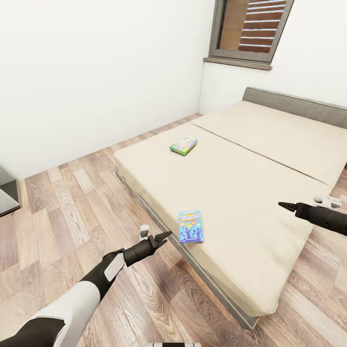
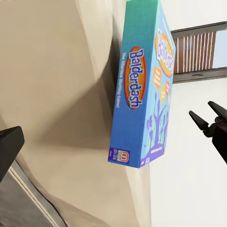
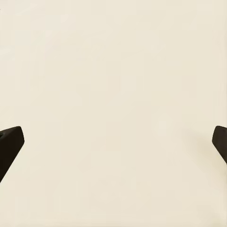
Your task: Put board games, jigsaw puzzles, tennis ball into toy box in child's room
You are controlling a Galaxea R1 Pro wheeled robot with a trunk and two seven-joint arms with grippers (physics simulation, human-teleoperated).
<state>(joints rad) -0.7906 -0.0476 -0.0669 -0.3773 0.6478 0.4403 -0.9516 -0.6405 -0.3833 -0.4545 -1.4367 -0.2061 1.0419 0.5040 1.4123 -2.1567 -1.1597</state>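
Note:
Two board games lie on the bed [image 1: 250, 193], a low cream mattress on a dark grey base. The small blue box with cartoon figures [image 1: 191, 226] sits near the bed's front edge; the left wrist view shows it close up [image 2: 142, 90], titled Balderdash. A second, white-topped box with green sides [image 1: 183, 145] rests farther back. My left gripper [image 1: 163, 237] hovers open over the floor just left of the blue box, and both of its fingers [image 2: 9, 146] show in the left wrist view. My right gripper [image 1: 284, 206] is open above the mattress [image 3: 113, 94], to the right of the blue box.
Wood plank floor [image 1: 62, 217] runs along the bed's left and front. A dark grey cabinet corner [image 1: 7, 193] juts in at the far left. A grey headboard [image 1: 294, 103] and a window [image 1: 250, 29] stand behind the bed. White walls close the room.

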